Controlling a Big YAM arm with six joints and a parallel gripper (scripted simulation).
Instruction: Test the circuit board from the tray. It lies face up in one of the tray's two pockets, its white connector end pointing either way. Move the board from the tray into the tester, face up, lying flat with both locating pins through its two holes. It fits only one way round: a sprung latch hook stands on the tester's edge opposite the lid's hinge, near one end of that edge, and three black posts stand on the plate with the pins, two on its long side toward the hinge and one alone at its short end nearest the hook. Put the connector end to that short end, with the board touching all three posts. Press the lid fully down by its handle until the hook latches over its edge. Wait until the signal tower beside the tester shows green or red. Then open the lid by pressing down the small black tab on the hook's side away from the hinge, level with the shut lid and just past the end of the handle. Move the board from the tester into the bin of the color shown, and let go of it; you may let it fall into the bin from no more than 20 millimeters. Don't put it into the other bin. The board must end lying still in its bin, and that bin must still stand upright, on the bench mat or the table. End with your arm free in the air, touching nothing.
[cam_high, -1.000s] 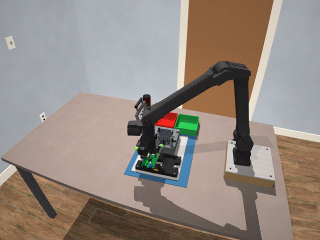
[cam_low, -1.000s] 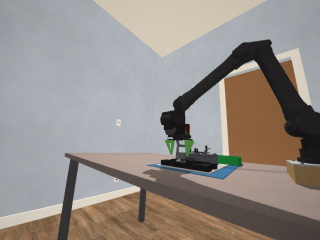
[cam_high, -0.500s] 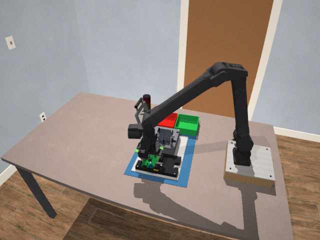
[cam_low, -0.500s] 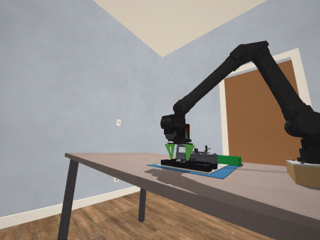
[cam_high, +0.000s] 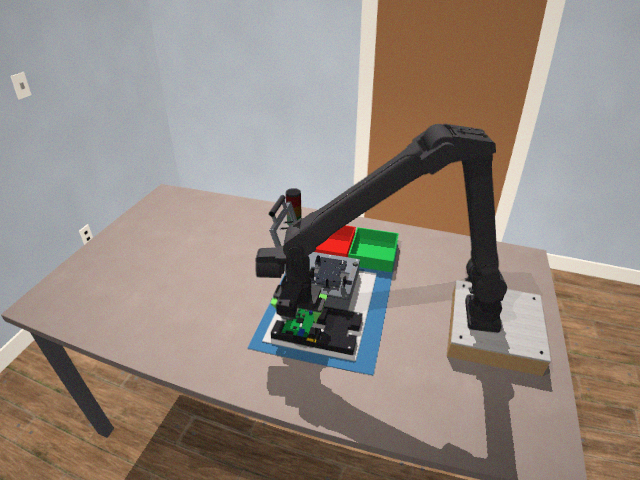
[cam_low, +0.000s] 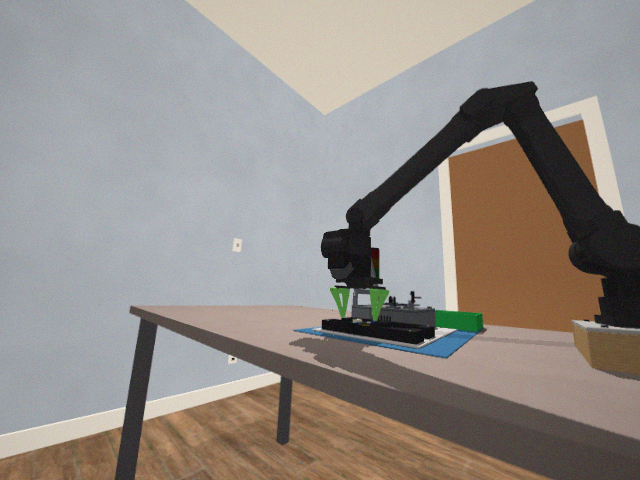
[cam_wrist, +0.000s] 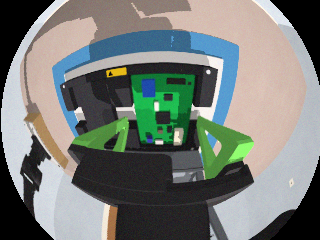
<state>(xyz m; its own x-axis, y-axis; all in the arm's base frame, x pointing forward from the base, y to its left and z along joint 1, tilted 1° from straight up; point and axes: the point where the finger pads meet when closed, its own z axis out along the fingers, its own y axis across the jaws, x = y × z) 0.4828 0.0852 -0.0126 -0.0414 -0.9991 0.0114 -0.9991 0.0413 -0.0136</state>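
Observation:
The green circuit board (cam_high: 301, 323) (cam_wrist: 163, 102) lies face up in the left pocket of the black tray (cam_high: 338, 338) (cam_low: 392, 332) (cam_wrist: 86, 96). My gripper (cam_high: 299, 308) (cam_low: 357, 317) (cam_wrist: 162, 120) is open and empty. It points straight down, with its green fingers on either side of the board, their tips low at the tray's top. The grey tester (cam_high: 333, 276) (cam_low: 410, 313) stands behind the tray with its lid (cam_high: 279, 223) tilted up and open. The signal tower (cam_high: 293, 198) (cam_low: 375, 263) stands by the tester; I cannot tell any lit color.
A red bin (cam_high: 338, 240) and a green bin (cam_high: 374, 250) (cam_low: 460, 320) stand side by side behind the tester. The tray and the tester sit on a blue mat (cam_high: 373, 335) (cam_low: 449, 343) (cam_wrist: 220, 50). The arm's base block (cam_high: 498, 341) stands on the table's right side.

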